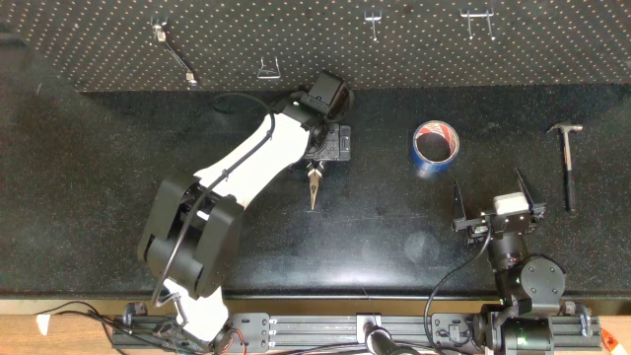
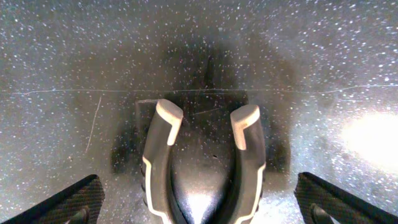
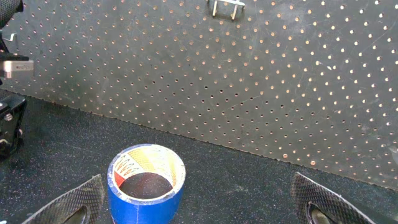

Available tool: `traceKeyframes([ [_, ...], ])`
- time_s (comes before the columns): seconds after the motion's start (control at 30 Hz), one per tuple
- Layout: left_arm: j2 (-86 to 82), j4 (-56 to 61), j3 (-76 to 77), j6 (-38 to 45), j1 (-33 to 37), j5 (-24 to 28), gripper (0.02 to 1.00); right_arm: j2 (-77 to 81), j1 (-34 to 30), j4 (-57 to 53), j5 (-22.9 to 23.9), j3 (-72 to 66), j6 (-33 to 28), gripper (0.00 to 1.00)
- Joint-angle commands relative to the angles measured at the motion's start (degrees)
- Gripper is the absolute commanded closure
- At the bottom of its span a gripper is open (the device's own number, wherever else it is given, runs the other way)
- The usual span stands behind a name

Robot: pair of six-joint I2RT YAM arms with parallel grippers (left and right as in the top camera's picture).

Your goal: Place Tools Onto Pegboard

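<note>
Pliers (image 1: 314, 185) with black and grey handles (image 2: 165, 155) lie on the dark table, nose toward the arms' bases. My left gripper (image 1: 330, 146) hovers right over the handle ends, open, with a finger (image 2: 74, 199) well out on either side of the handles and no contact. A wrench (image 1: 174, 49) hangs on the pegboard (image 1: 414, 44) at the left. A blue tape roll (image 1: 435, 146) stands right of centre, and a hammer (image 1: 567, 163) lies at the far right. My right gripper (image 1: 489, 183) is open, just short of the tape roll (image 3: 147, 180) and holding nothing.
Bare metal hooks (image 1: 268, 69) (image 1: 373, 20) (image 1: 478, 20) stick out of the pegboard; one hook (image 3: 227, 7) is in the right wrist view. The left arm's white links (image 1: 246, 163) slant across the table's left half.
</note>
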Motion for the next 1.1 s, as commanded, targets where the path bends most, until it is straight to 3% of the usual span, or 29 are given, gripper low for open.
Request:
traceKeyframes([
  [0.03,1.6,0.3,1.2,0.9,-0.1,-1.3,0.023,-0.4,-0.2,-0.3,0.1,-0.2,-0.4,0.025],
  [0.27,1.6,0.8,1.2,0.9,-0.1,-1.3,0.023,-0.4,-0.2,-0.3,0.1,-0.2,-0.4,0.025],
  [0.5,1.6,1.2,1.2,0.6,-0.1,-1.1,0.382,-0.4,-0.2,-0.3,0.1,-0.2,-0.4,0.025],
  [0.6,1.6,1.6,1.2,-0.4,-0.1,-0.8,0.474,-0.4,-0.2,-0.3,0.1,-0.2,-0.4,0.025],
  [0.93,1.6,1.9,1.2,-1.5,-0.1,0.2,0.599,-0.4,-0.2,-0.3,0.1,-0.2,-0.4,0.025],
  [1.0,1.6,1.9,1.2,-1.5,-0.1,0.2,0.68,-0.4,-0.2,-0.3,0.1,-0.2,-0.4,0.025],
  [1.1,1.6,1.9,1.2,-1.5,-0.1,0.2,0.989,-0.4,-0.2,-0.3,0.1,-0.2,-0.4,0.025],
])
